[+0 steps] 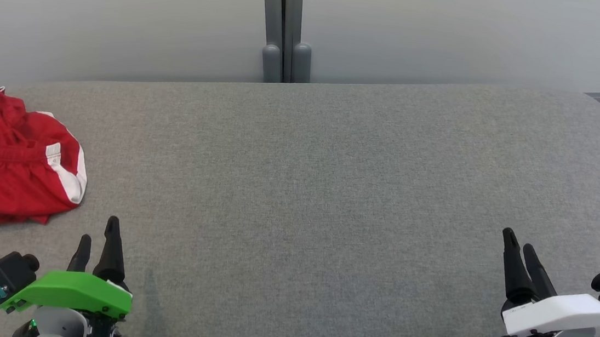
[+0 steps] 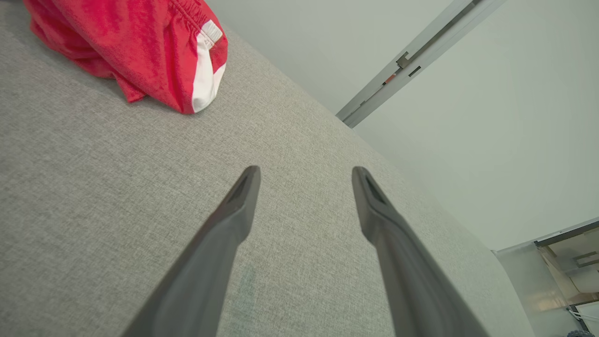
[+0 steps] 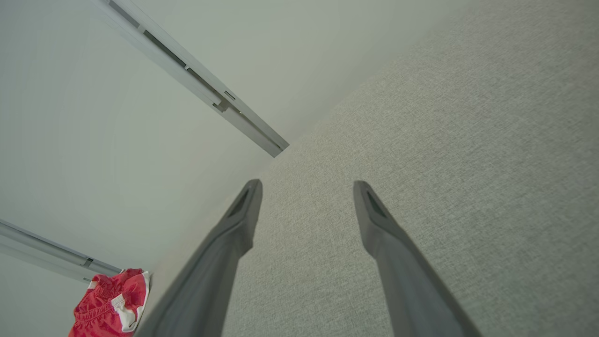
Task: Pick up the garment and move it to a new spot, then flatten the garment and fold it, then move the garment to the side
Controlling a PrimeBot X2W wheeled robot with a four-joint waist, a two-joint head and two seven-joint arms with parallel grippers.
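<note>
Bright, even, soft light; sharp focus, wide-angle wrist distortion.

- Bunched red cloth (image 1: 9,162) with white trim, lying at the desk's left edge.
- Grey fabric-covered desk (image 1: 303,191).
- Pale wall (image 1: 128,9) behind, with a grey upright rail (image 1: 286,24).

I can read no words, numbers or brand marks anywhere. The red cloth (image 1: 9,162), lying ahead and to the left of my left jaws, carries a small white tag (image 2: 213,32) at its gathered band. Anything printed on the tag is too small for me to make out.
</note>
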